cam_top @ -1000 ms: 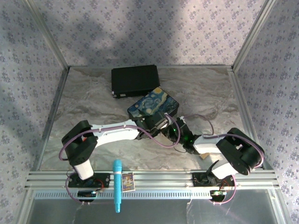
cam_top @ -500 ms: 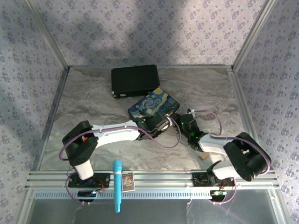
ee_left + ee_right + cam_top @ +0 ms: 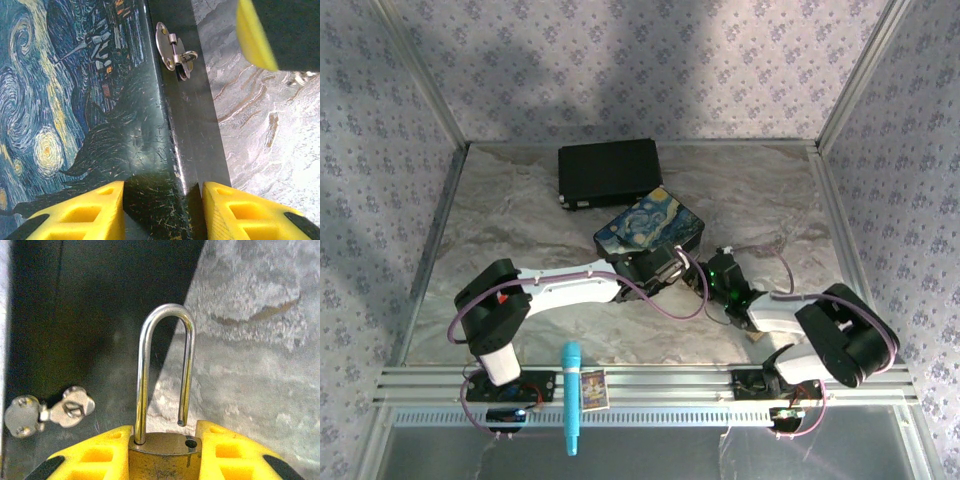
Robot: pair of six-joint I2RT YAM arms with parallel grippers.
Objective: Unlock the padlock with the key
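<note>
My right gripper [image 3: 164, 447] is shut on the brass-yellow padlock [image 3: 165, 457]. Its silver shackle [image 3: 143, 370] stands upright and open: the free end hangs above its hole in the body. The padlock is clear of the box's silver hasp [image 3: 50, 410], which lies to its left. In the top view the right gripper [image 3: 712, 268] sits just right of the painted box [image 3: 648, 225]. My left gripper [image 3: 162, 200] is partly closed, its yellow fingers [image 3: 75, 212] straddling the box's dark front edge below the hasp [image 3: 175, 50]. The key is out of view.
A black case [image 3: 610, 170] lies behind the painted box. A tan wooden block [image 3: 757, 335] sits by the right arm. A blue marker [image 3: 570, 395] and a small card [image 3: 592, 390] rest on the front rail. Metal frame posts bound both sides.
My right gripper drew back to the right, away from the box's front, with the padlock in it, then settled slightly nearer. The left arm has barely moved.
</note>
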